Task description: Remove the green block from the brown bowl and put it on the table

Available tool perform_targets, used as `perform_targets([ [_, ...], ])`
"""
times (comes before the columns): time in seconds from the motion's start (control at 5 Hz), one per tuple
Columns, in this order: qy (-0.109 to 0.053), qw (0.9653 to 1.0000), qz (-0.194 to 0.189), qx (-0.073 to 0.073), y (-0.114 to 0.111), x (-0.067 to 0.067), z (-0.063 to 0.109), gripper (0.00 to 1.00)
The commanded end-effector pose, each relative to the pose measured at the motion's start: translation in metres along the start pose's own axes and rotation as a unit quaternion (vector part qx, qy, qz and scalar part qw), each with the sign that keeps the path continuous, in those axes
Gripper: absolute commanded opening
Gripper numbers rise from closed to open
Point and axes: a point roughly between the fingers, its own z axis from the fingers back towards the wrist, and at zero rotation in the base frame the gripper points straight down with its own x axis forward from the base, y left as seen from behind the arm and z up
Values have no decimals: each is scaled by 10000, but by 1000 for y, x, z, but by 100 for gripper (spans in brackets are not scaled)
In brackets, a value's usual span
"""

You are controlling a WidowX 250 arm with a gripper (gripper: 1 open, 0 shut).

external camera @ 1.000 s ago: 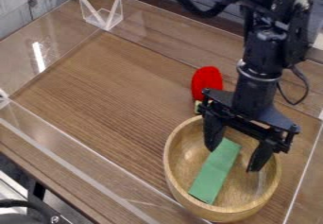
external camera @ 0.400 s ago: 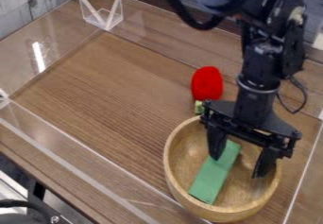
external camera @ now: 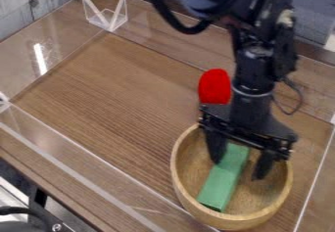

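at five o'clock, inside the brown bowl [external camera: 191,199], the green block [external camera: 222,185] looks light, stiff and perhaps slick, best pinched across its narrow width at mid-length by the spread, unloaded gripper [external camera: 245,158].

We see a wood-grain bench [external camera: 112,99] with low clear walls round its edges. On it sits the brown bowl [external camera: 191,190] — near side, toward the right — and just beyond the bowl's far rim lies a red strawberry-like toy [external camera: 214,85], well right of the left edge.
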Motion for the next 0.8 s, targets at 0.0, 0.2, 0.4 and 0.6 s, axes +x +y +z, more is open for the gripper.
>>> perform_targets([
  [0.0, -203, 9997, -103, -62, 0, 1, 13, 100],
  [0.2, -248, 9995, -201, -48, -4, 3, 21, 100],
  [0.4, -309, 9990, -331, -61, -9, 4, 30, 100],
  [0.6, -311, 9973, -668, -66, -27, 1, 33, 100],
])
